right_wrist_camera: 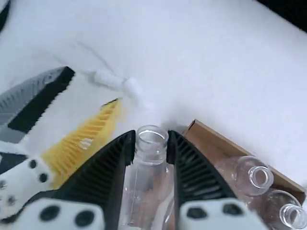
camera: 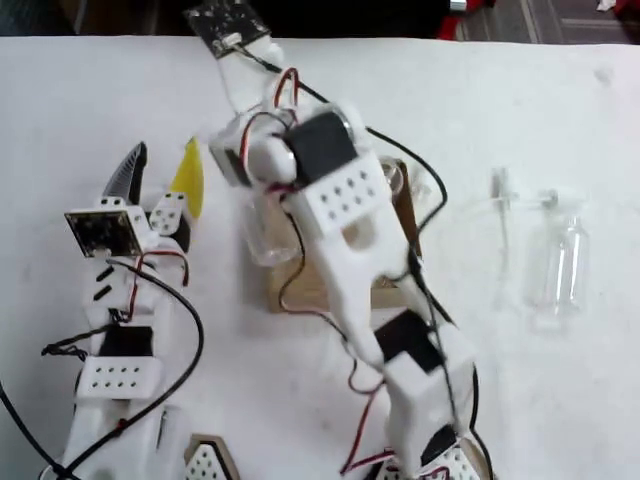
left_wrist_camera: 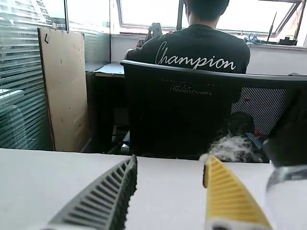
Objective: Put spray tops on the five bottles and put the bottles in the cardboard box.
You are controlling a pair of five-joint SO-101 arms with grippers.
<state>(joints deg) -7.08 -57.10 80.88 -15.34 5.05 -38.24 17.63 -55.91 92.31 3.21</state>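
Two fingers (right_wrist_camera: 108,167) of the right pincer (right_wrist_camera: 149,137) clamp a bottle (right_wrist_camera: 151,160).

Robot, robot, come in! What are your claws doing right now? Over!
Right claw shut on topless bottle at cardboard box edge. Left claw open, empty, close beside.

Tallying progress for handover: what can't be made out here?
Cardboard box, high view: the right arm covers most of it, hiding its bottle count.
Boxed bottles, right wrist view: cut off by the picture's edge.
Held bottle, right wrist view: its body hides behind the right claw.
Lone bottle, high view: too faint to tell if capped.
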